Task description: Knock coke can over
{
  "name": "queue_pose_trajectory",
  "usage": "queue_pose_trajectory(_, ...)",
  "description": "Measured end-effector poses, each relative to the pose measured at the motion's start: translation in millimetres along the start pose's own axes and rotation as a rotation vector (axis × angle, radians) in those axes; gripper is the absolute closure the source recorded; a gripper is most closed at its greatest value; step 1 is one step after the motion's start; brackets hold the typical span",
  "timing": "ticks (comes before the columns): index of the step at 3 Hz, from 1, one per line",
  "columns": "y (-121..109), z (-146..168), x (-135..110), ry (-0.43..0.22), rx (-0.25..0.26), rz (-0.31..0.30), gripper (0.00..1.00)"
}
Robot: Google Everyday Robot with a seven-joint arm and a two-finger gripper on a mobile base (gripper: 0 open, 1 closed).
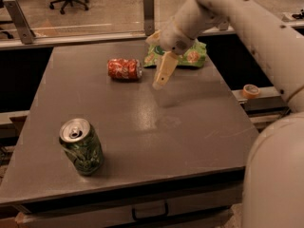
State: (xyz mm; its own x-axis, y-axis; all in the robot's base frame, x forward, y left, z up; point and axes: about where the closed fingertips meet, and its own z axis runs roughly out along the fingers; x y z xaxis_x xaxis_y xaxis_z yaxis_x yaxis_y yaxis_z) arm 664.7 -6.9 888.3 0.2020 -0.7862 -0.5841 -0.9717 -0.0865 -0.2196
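Observation:
The red coke can (124, 69) lies on its side on the dark table (142, 127), towards the back, its silver top pointing right. My gripper (160, 82) hangs just to the right of the can, a little above the table and apart from it, with the cream-coloured finger (165, 70) pointing down and left. It holds nothing that I can see.
A green can with a leafy pattern (81, 146) stands upright near the front left. A green snack bag (187, 56) lies at the back behind my arm. A tape roll (250, 90) rests on a ledge to the right. A drawer handle (149, 212) is below the front edge.

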Motion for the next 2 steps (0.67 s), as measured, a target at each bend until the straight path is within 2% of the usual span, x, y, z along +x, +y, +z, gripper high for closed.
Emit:
queue_pose_trajectory(1,-8.4,-59.5,21.7,-0.141,0.123,0.104,0.0)
queue_pose_trajectory(2,-6.9,-126.4,45.5,-0.26,0.284,0.189,0.0)
